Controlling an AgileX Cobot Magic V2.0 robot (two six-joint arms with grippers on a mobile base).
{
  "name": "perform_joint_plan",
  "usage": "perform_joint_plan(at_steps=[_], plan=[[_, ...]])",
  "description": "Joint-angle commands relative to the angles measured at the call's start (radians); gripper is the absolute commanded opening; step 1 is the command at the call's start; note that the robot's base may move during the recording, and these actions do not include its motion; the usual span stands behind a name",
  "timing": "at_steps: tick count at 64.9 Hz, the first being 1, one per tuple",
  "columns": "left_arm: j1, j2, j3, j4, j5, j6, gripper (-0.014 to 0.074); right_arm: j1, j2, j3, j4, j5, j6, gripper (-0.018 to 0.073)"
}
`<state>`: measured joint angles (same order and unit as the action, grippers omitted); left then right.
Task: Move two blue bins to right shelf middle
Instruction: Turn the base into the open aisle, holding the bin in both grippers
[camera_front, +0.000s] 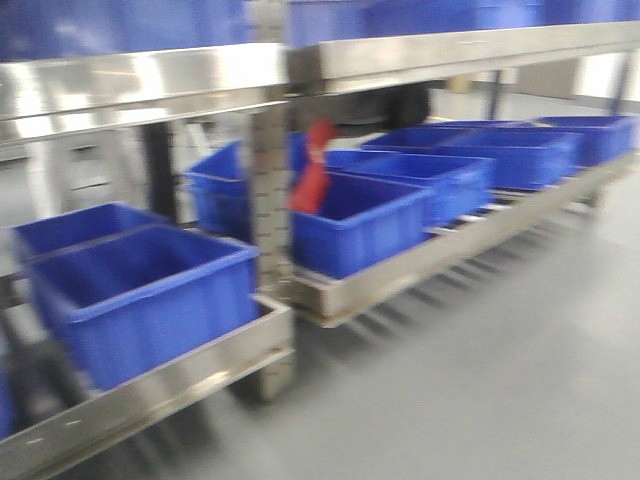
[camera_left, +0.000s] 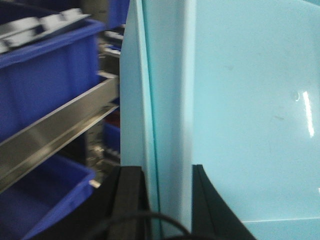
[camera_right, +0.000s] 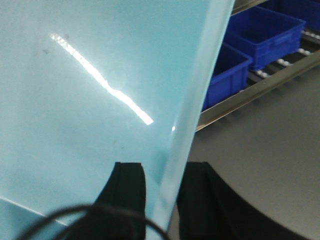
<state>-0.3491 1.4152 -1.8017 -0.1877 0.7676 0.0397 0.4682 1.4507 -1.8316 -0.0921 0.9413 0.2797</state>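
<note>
With the left claw (camera_left: 165, 169) clamped on one wall of the pale bin (camera_left: 250, 100) and the right claw (camera_right: 162, 167) clamped on another, the bin hangs clear of the shelf (camera_front: 150, 400), so carry it level and square it before sliding in.

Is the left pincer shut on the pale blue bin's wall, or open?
Shut. In the left wrist view the left pincer has its black fingers pressed against both faces of the pale blue bin wall.
</note>
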Motion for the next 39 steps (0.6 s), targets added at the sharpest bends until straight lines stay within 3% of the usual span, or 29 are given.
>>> perform_joint_plan(at_steps=[1, 39], plan=[[-0.007, -0.020, -0.018, -0.074, -0.112, -0.007, -0.0111, 0.003, -0.014, -0.014, 0.021, -0.097, -0.036, -0.0154], [-0.007, -0.020, -0.018, -0.074, -0.112, -0.007, -0.0111, 0.003, -0.014, -0.014, 0.021, -0.112, -0.036, -0.0154]])
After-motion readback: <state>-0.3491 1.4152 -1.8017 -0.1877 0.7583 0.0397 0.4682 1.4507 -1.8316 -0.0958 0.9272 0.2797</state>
